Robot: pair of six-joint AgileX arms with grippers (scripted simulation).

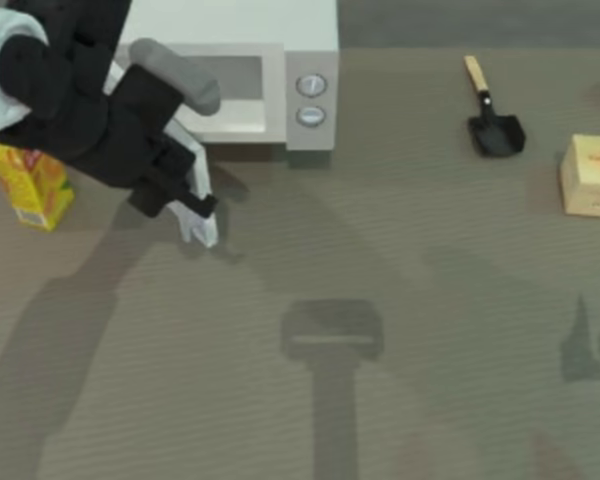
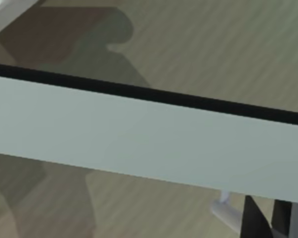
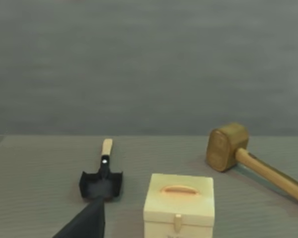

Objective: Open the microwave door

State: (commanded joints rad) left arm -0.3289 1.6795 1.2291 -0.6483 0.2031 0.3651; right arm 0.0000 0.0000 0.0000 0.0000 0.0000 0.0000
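My left arm reaches over the desk's (image 1: 400, 300) far left corner, where the microwave (image 1: 280, 40) sits against the back edge. Its door (image 1: 202, 190) already stands swung out toward the front, hinged on the left side of the box; from above I see it edge-on as a pale strip running down from the cavity (image 1: 230, 85). My left pincer (image 1: 185, 200) is right at the door's free end, and it seems to be pinching that edge, though the dark arm covers the fingers, so I cannot tell for sure. In the left wrist view the door fills the frame as a broad pale band with a black rim.

To do this well, I judge I should pull along an arc around the hinge, not in a straight line, so the panel does not twist out of my hold. I should also keep clear of the yellow carton (image 1: 30, 185) just to the left.

My right arm is parked out of the top view; its camera looks at a small black shovel (image 3: 102, 181), a cream box (image 3: 179, 203) and a wooden mallet (image 3: 228, 146).
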